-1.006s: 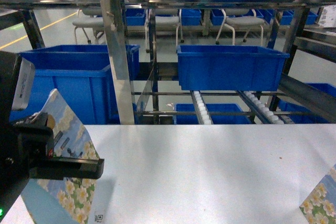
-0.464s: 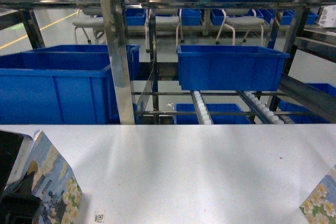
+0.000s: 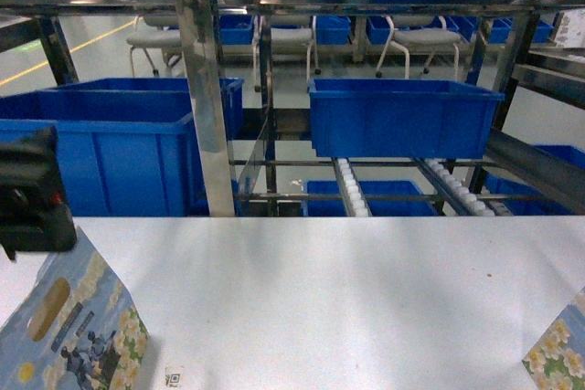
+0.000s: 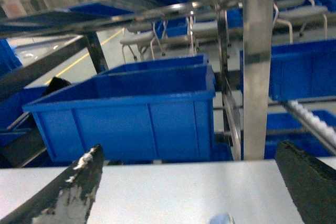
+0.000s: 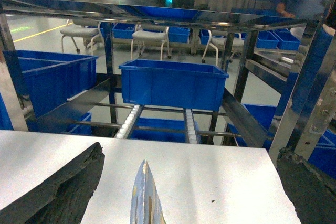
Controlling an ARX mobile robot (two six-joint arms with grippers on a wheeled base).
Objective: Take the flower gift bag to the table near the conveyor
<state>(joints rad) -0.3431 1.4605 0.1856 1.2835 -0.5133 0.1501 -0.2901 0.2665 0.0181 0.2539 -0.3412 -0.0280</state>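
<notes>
The flower gift bag (image 3: 73,335) now stands on the table (image 3: 366,289) at bottom-left, beside the code sticker (image 3: 172,376). Vs half a sec ago our left gripper (image 4: 189,192) has lifted off it; fingers spread wide, nothing btwn them. So placement looks done, we'd say. Right gripper (image 5: 189,192) also spread, a second bag's edge (image 5: 144,198) btwn its fingers, untouched. Conveyor (image 3: 352,189) and blue bins (image 3: 402,116) lie beyond the table; nothing blocks.
</notes>
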